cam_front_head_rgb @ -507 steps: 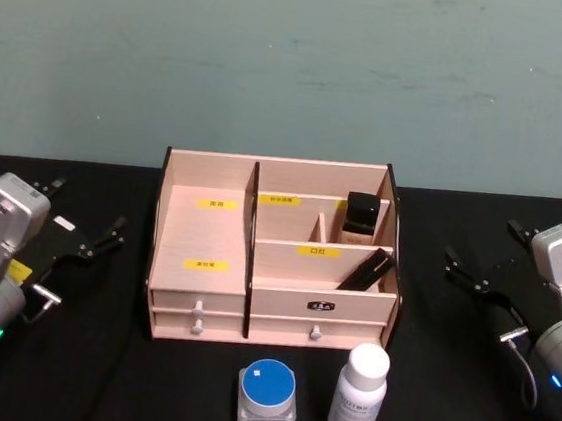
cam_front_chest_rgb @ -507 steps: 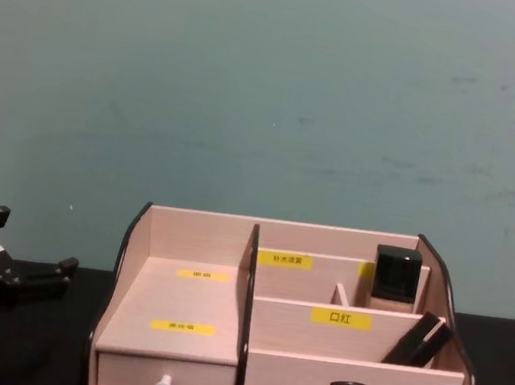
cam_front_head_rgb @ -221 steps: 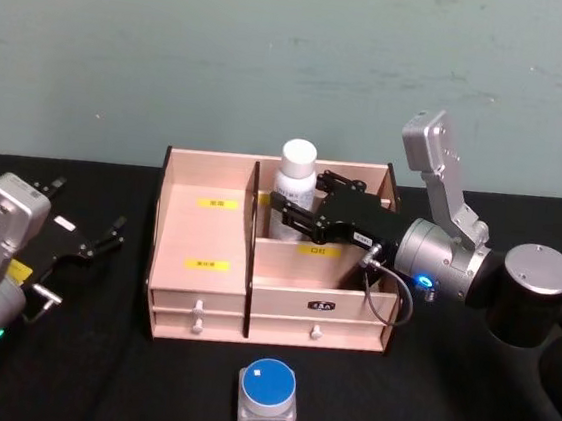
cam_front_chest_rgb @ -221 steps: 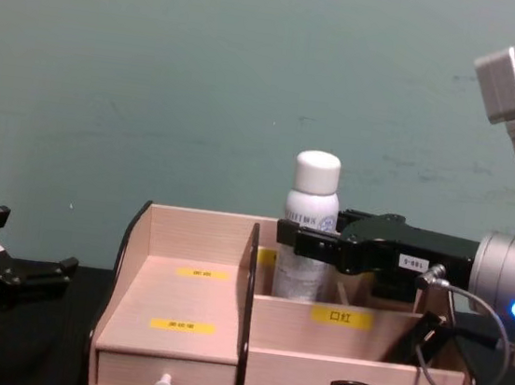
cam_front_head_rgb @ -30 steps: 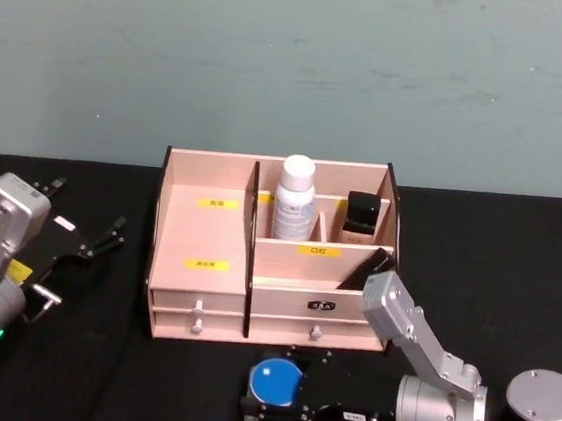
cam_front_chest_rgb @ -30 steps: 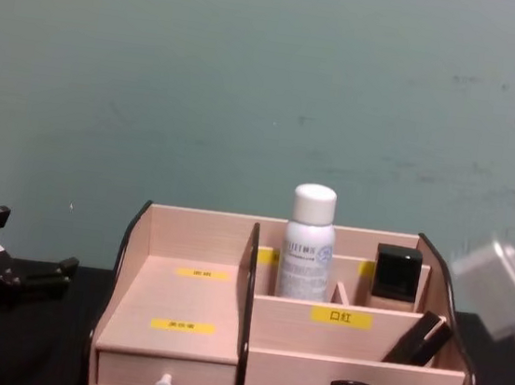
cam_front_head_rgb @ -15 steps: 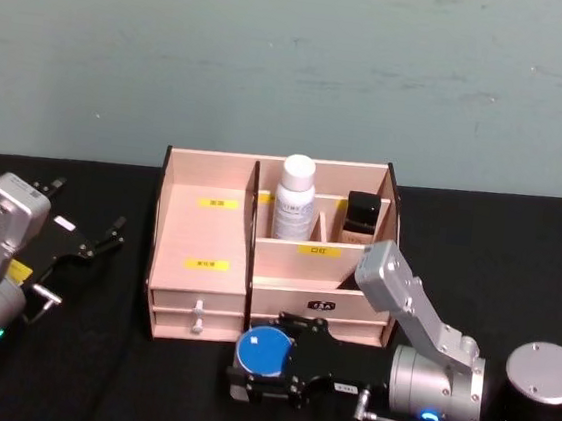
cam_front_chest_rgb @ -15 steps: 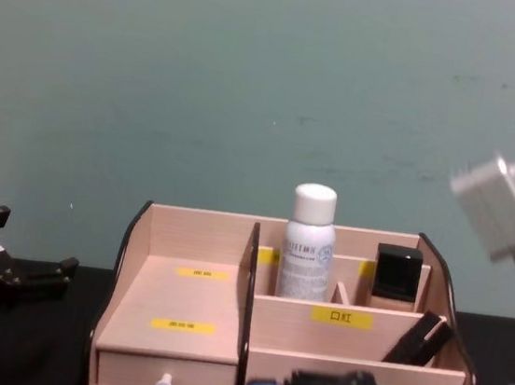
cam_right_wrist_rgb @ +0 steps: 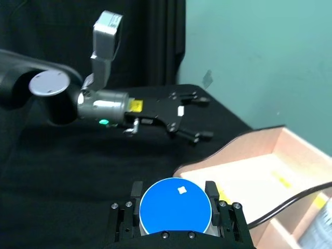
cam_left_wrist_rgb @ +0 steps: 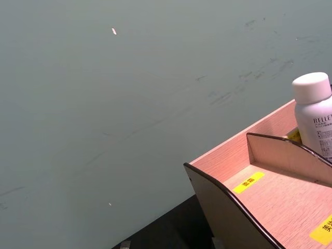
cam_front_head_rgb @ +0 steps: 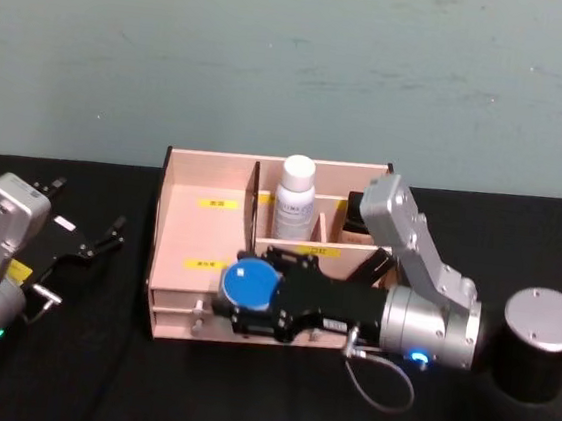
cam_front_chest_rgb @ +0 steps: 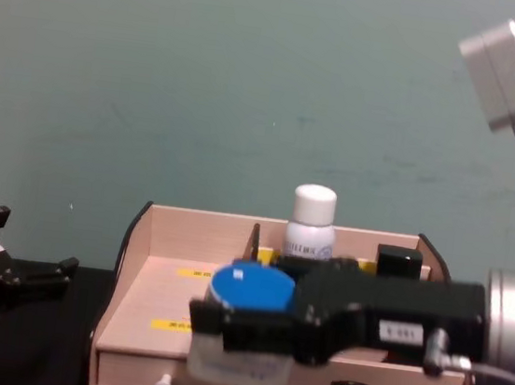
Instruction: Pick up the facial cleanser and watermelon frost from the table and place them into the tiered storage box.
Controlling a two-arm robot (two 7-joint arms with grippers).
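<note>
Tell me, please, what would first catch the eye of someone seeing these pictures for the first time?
The bright blue-lidded jar stands out first, clamped in the right gripper and held in the air over the front of the tiered storage box, near its wide left compartment. Next comes the white bottle, upright in a rear compartment. The left gripper sits open and apart at the table's left.

The right gripper (cam_front_head_rgb: 251,303) and its jar (cam_front_head_rgb: 249,284) partly hid the box's (cam_front_head_rgb: 203,233) front drawers; label text was unreadable.
</note>
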